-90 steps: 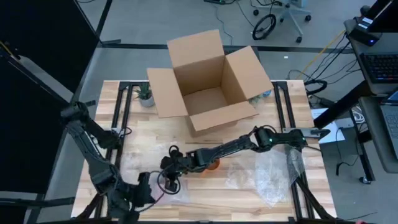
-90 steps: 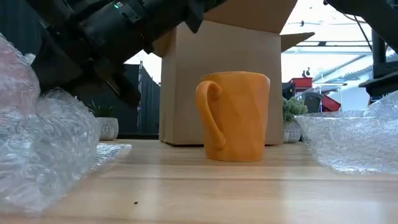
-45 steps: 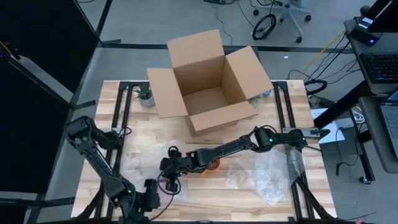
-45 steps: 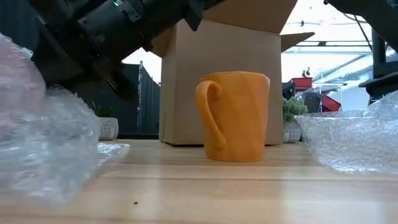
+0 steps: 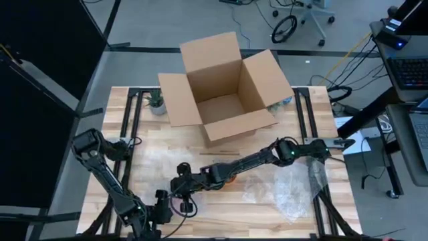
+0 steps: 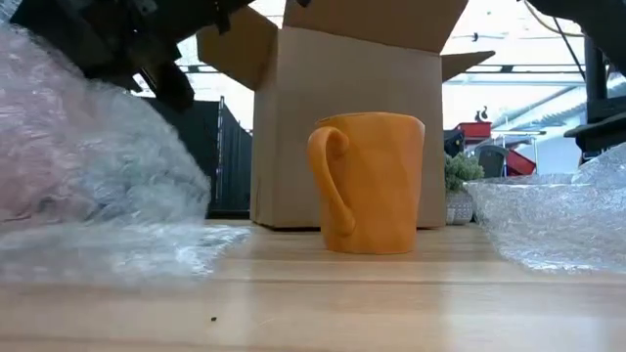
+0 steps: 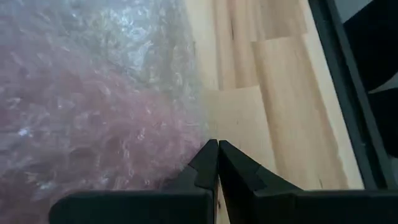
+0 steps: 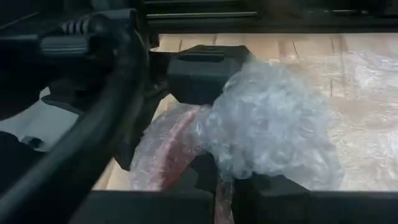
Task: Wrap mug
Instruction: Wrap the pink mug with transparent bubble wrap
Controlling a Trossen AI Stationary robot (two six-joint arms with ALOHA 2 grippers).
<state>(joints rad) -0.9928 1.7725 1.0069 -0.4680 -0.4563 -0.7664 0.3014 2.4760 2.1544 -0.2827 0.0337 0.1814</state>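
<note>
My left gripper (image 7: 217,163) has its two dark fingers pressed together, with nothing between them and the clear bubble-wrap sheet (image 7: 93,93) beside them. My right gripper (image 8: 225,177) is clamped on a bunched fold of the same sheet (image 8: 273,118), right up against the left arm's wrist housing.

Change from a second ago: in the high view the left gripper (image 5: 162,206) has barely moved and still sits just beside the right gripper (image 5: 182,189). The left elbow has stayed near the left edge. In the low view the wrap (image 6: 93,176) has been lifted and now billows much higher and wider across the left, its loose hem spreading over the boards toward the mug.

The orange ceramic mug (image 6: 369,182) has not moved. It stands upright on the light wooden slatted table (image 6: 391,303), handle facing the low camera's left, clear of the wrap on both sides. From above it is mostly hidden under the right forearm; only an orange sliver (image 5: 229,178) shows.

Surroundings: an open brown cardboard box (image 5: 224,87) stands at the back of the table, directly behind the mug. A second crumpled pile of bubble wrap (image 5: 287,191) lies at the right front. A small potted plant (image 5: 156,102) sits left of the box.

Pose: the right arm reaches long and low from the table's right edge, diagonally over the mug. The left arm folds sharply back on itself.
</note>
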